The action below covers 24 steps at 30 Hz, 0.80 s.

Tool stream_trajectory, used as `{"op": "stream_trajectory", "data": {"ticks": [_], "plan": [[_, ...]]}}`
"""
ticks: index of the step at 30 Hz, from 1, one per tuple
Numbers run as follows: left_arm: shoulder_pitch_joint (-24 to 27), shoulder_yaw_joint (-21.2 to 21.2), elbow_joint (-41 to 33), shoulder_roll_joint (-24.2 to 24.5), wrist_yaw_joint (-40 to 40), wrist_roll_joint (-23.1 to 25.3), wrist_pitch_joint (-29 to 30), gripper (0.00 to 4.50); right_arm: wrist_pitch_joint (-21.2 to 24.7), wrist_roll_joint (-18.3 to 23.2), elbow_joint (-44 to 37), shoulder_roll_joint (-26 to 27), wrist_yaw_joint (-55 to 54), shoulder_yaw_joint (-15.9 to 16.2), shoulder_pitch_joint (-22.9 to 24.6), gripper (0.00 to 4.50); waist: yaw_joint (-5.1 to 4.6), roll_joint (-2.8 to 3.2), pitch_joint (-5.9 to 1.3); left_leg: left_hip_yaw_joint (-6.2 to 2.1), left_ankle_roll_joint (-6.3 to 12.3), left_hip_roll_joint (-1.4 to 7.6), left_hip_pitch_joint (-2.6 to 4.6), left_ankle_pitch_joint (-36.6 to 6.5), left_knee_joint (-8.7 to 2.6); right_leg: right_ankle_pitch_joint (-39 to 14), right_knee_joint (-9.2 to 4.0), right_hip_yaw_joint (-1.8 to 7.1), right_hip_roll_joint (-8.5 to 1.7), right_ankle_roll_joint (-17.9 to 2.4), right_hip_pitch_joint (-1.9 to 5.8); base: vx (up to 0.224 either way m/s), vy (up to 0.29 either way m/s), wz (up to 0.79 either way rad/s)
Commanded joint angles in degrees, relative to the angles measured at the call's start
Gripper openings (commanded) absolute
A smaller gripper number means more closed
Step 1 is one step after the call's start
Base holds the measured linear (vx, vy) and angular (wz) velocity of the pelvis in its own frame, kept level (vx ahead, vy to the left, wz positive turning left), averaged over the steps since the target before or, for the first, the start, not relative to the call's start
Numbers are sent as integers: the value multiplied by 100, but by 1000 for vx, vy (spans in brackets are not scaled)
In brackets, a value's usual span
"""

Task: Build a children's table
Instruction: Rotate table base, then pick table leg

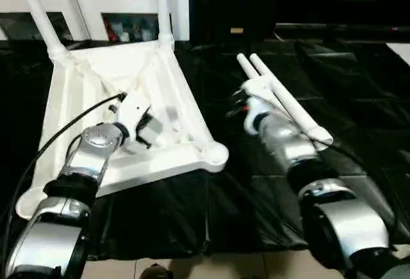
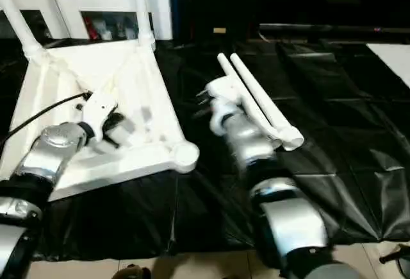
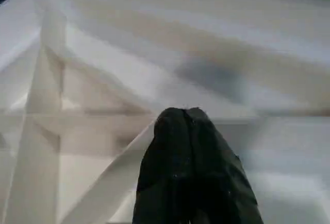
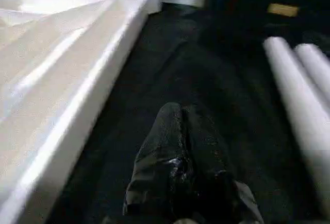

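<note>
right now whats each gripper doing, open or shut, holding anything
Left gripper: shut, holding nothing, over the ribbed underside of the table top.
Right gripper: shut, holding nothing, above the black sheet beside the two loose legs.

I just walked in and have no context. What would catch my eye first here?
The white children's table lies upside down on the black sheet, ribbed underside up, with two legs already standing in its far corner sockets. The left hand, shut, hovers over those ribs. To the table's right, two loose legs lie side by side on the sheet, with the shut right hand between them and the table.
</note>
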Motion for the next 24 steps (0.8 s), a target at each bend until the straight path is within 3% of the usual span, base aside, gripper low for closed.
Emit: {"op": "stream_trajectory", "data": {"ticks": [1, 6, 8, 13, 14, 15, 16, 17, 18, 20, 22, 24], "plan": [[195, 77, -841, -37, -613, -525, 75, 0, 317, -7, -76, -265, -236, -157, -45, 39, 6, 159, -493, 3, -180, 73, 134, -1341, -321, 111, -256, 184, -261, -1515, 338, 0, 0, 0], [462, -96, -1983, 61, -1360, -1020, 425, 43, 659, -68, 11, -636, -169, -174, -176, 76, 3, 125, -461, 29, -153, 68, 134, -1535, -323, -361, -281, 186, -248, -1444, 327, 0, 0, 0], [481, -254, -2441, 131, -1702, -1148, 674, 52, 699, -141, 277, -813, -188, -149, -304, 87, -3, 71, -447, 36, -140, 71, 125, -1544, -331, -627, -303, 188, -257, -1397, 329, 0, 0, 0], [595, -413, -3038, 261, -2038, -1276, 1011, 96, 794, -111, 625, -955, -257, -184, -474, 132, -35, 87, -438, 33, -149, 64, 116, -1547, -324, -824, -306, 192, -242, -1346, 305, 0, 0, 0], [653, -443, -3203, 323, -2062, -1283, 1125, 115, 829, -149, 760, -999, -303, -171, -535, 151, -31, 142, -435, 31, -164, 64, 122, -1574, -319, -764, -300, 186, -233, -1361, 296, 0, 0, 0], [668, -444, -3233, 337, -2070, -1289, 1148, 115, 834, -160, 779, -1004, -311, -166, -543, 151, -39, 125, -435, 36, -152, 59, 119, -1564, -317, -733, -306, 185, -223, -1361, 296, 0, 0, 0], [760, -445, -3423, 422, -2120, -1327, 1308, 120, 875, -209, 876, -1028, -344, -144, -583, 157, -20, 176, -440, 28, -160, 55, 119, -1548, -310, -685, -291, 183, -228, -1369, 301, 0, 0, 0], [856, -447, -3614, 523, -2175, -1354, 1486, 140, 898, -252, 982, -1047, -376, -126, -628, 174, -14, 190, -443, 29, -149, 50, 110, -1529, -305, -558, -281, 172, -210, -1419, 304, 0, 0, 0], [904, -443, -3705, 577, -2201, -1369, 1565, 140, 906, -270, 1025, -1052, -392, -118, -649, 174, 6, 267, -457, 22, -172, 51, 117, -1528, -291, -513, -253, 169, -221, -1448, 304, 0, 0, 0], [957, -447, -3773, 646, -2242, -1369, 1610, 160, 928, -265, 1099, -1050, -388, -136, -679, 194, 8, 236, -448, 37, -81, 37, 95, -1446, -271, -431, -257, 165, -202, -1510, 310, 0, 0, 0], [1050, -448, -3942, 766, -2311, -1390, 1763, 171, 931, -323, 1253, -1066, -445, -126, -735, 207, 30, 303, -456, 30, -66, 42, 92, -1405, -264, -417, -252, 160, -211, -1525, 306, 0, 0, 0], [1122, -466, -4087, 850, -2383, -1416, 1870, 191, 958, -360, 1341, -1091, -488, -105, -762, 233, 42, 302, -444, 31, -51, 41, 91, -1445, -265, -466, -259, 154, -206, -1541, 299, 0, 0, 0]]}}
